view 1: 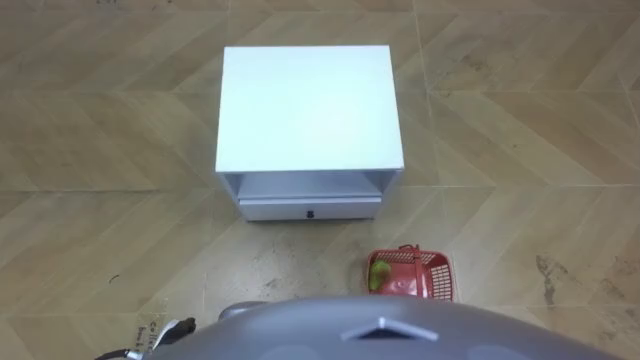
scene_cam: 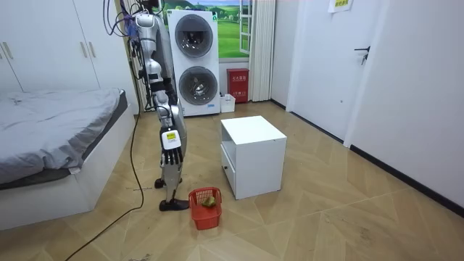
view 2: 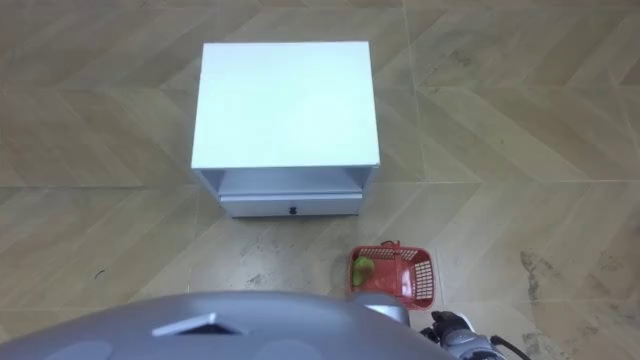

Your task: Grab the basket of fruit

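**Item: fruit basket**. Red, open mesh, with its handle folded down along the rim. It stands on the wood floor, just in front of the robot and to its right. It sits near the front right corner of the white bedside cabinet but does not touch it. One green fruit lies against the basket's left wall.

**Left hand**. At the lower edge beside the torso; whether its fingers are open or closed cannot be told.

**Right hand**. Hangs at the robot's side with fingers relaxed and nothing in them, well above the basket.

**Stance.** Upright between the bed and the cabinet, facing the cabinet's drawer.

**Hazards, as judged:**
- The basket is low and partly under the chest line, so bending down may hide it from the head camera.
- Fingers may slide off the flat handle or catch the mesh instead.
- A one-sided lift could tip the basket and roll the fruit out.
- A foot may nudge the basket during the descent.
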You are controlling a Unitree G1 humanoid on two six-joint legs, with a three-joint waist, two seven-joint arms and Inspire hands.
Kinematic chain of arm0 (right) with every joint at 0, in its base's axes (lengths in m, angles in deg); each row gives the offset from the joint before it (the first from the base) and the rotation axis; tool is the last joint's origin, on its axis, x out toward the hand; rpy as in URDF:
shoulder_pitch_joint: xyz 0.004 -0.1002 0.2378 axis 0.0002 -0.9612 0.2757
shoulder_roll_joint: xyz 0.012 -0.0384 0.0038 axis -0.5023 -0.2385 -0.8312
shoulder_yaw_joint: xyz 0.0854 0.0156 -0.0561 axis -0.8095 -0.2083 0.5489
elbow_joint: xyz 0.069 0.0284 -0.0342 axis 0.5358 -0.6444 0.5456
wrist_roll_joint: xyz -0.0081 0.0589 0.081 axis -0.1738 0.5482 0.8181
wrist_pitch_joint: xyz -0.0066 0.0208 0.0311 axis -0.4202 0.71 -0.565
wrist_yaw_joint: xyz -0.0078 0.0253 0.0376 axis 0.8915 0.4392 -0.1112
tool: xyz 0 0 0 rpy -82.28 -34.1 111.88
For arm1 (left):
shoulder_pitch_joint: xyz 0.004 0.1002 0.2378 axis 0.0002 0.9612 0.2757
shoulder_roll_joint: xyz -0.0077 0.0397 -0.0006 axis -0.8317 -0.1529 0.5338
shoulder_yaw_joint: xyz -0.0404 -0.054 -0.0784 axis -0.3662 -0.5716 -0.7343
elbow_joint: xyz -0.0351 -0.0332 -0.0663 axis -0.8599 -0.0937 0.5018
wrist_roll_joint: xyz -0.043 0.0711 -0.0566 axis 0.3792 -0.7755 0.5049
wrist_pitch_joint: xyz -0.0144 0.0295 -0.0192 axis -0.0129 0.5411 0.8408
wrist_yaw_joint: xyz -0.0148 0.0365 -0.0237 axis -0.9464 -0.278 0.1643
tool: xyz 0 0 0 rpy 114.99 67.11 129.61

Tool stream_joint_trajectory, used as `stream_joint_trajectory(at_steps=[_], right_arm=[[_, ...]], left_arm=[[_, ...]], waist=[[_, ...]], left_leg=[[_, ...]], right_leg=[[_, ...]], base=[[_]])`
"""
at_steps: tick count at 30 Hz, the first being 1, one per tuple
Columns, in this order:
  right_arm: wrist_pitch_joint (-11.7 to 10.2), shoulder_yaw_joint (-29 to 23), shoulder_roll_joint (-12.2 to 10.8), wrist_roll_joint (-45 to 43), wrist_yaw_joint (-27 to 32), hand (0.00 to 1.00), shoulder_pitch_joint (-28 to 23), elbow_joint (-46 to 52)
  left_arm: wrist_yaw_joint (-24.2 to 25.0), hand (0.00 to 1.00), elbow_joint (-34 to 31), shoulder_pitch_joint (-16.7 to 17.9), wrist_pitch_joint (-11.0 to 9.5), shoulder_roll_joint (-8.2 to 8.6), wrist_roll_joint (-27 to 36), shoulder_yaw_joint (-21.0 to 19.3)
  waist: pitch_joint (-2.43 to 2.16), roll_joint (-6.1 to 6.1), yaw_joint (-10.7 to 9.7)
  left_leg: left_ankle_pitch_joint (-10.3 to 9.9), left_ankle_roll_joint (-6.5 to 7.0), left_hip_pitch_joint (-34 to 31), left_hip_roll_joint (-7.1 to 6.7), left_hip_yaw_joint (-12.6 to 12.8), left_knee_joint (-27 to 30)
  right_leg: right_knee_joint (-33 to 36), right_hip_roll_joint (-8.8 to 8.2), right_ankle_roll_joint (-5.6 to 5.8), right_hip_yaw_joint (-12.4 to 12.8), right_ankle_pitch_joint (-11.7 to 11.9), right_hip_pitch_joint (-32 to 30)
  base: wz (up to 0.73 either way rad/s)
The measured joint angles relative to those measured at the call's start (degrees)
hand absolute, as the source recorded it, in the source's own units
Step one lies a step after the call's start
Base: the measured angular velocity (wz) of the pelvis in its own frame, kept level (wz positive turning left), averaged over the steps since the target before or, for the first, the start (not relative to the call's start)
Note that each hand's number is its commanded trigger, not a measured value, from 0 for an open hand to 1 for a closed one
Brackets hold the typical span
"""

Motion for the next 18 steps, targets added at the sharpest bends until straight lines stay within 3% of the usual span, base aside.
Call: stream_joint_trajectory(at_steps=[18], right_arm=[[0.04,-0.02,0.01,0.60,0.14,0.00,0.11,-0.05]], left_arm=[[-1.70,0.00,0.12,0.67,-0.04,0.21,-0.01,-2.33]], waist=[[-0.02,-0.13,0.35]], left_leg=[[0.00,0.00,0.01,-0.01,-0.24,0.00]], right_leg=[[0.14,-0.05,0.00,-0.21,0.00,0.08]], base=[[0.00]])
